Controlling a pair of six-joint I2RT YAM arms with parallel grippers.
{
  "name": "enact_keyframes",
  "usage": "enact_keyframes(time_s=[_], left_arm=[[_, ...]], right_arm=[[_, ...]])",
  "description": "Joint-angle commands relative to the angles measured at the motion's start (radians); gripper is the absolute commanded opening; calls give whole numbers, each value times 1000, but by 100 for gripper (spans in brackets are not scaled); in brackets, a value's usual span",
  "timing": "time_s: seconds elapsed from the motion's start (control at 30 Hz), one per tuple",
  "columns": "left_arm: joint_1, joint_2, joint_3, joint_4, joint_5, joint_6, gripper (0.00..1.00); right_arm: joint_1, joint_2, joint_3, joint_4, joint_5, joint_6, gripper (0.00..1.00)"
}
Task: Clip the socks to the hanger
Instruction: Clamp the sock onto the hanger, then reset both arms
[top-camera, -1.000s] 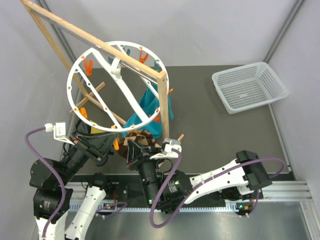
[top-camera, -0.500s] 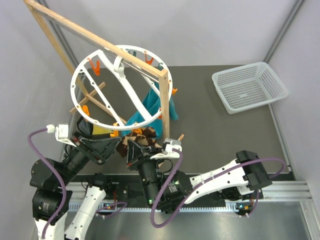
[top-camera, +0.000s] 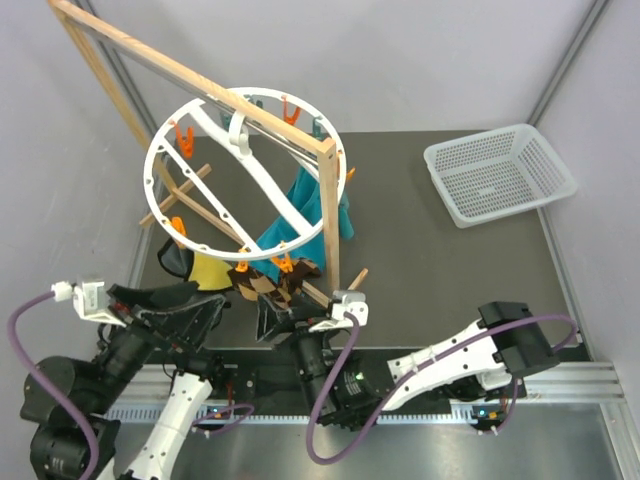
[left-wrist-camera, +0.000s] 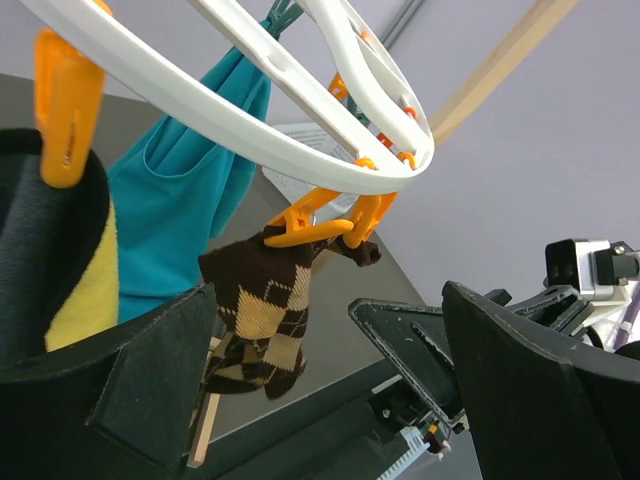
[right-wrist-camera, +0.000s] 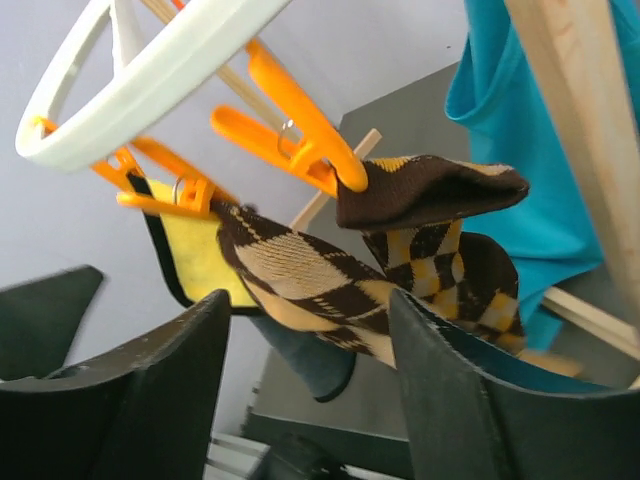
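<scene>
**Both my grippers stand open, socks hang clipped on the ring**

In the overhead view the hanger (top-camera: 149, 170) hangs tilted on the wooden frame (top-camera: 328, 210). The socks (top-camera: 265, 280) dangle from its rim at about 6 o'clock, each pinched by one of the orange clips (top-camera: 283, 263). From my right wrist I see one clip's (right-wrist-camera: 290, 135) jaws biting the folded edge of one sock (right-wrist-camera: 430, 190). A second clip beside it holds the other sock (right-wrist-camera: 300, 270), which droops at a slant.

My left gripper (top-camera: 165, 305) sits at about 9 o'clock from the socks, close to them. Its fingers (left-wrist-camera: 150, 380) are spread as wide as I see them go and nothing lies between them. My right gripper (top-camera: 275, 318) sits at 6 o'clock, just beneath the socks, fingers (right-wrist-camera: 140, 390) parted and gripping nothing. I cannot tell from the wrist view whether the fabric brushes them.

The ring also carries a teal cloth (top-camera: 298, 205) at about 4 o'clock and a yellow-and-black cloth (top-camera: 205, 268) at about 7 o'clock, just beside the socks. Both are hanging from the rim.

The white mesh basket (top-camera: 472, 139) stands at 2 o'clock on the table, well apart from the hanger. Inside it only its own mesh floor shows.
</scene>
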Motion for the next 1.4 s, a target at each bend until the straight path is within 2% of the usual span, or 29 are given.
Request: enact_keyframes(time_s=[0.0, 0.07, 0.17, 0.2, 0.3, 0.47, 0.57, 0.63, 0.73, 0.87, 0.93, 1.0, 1.03, 1.07, 1.13, 1.17, 1.27, 1.37], left_arm=[[-1, -19, 52, -68, -62, 36, 99], [-1, -29, 52, -78, -74, 36, 98], [-1, -35, 36, -94, -94, 22, 97], [-1, -38, 26, -98, -90, 14, 97], [-3, -44, 7, -104, -85, 7, 96], [-3, -61, -14, -118, -91, -4, 95], [-3, -66, -34, -118, -84, -19, 95], [-3, -62, -45, -117, -76, -22, 95], [-3, -64, -63, -114, -74, -30, 95], [-3, -75, -108, -83, -59, -56, 94], [-3, -76, -128, -74, -48, -62, 94], [-3, -76, -138, -72, -48, -64, 94], [-3, -78, -142, -66, -48, -65, 93], [-3, -76, -145, -66, -47, -65, 93], [-3, -78, -145, -66, -45, -65, 93], [-3, -78, -142, -69, -47, -65, 93], [-3, -84, -142, -77, -50, -67, 93], [-3, -87, -148, -77, -48, -70, 93]], right_arm=[[38, -86, -49, 353, 113, -60, 68], [67, -90, -66, 353, 116, -141, 73], [104, -61, -36, 353, 124, -301, 75], [113, -37, -19, 353, 139, -424, 75], [126, -7, -12, 353, 188, -641, 76], [152, -15, -139, 356, 222, -804, 77], [155, -38, -233, 357, 251, -818, 78], [155, -90, -329, 359, 275, -771, 78], [179, -203, -455, 360, 271, -595, 79], [221, -361, -606, 360, 252, -270, 79], [227, -446, -708, 360, 254, -158, 79], [224, -507, -790, 357, 252, 44, 79], [218, -565, -892, 356, 248, 138, 80], [212, -595, -944, 356, 233, 327, 79], [175, -664, -1052, 348, 185, 474, 79], [151, -678, -1071, 341, 159, 552, 86], [16, -684, -1063, 325, 99, 561, 98], [-145, -630, -988, 310, 67, 532, 100]])
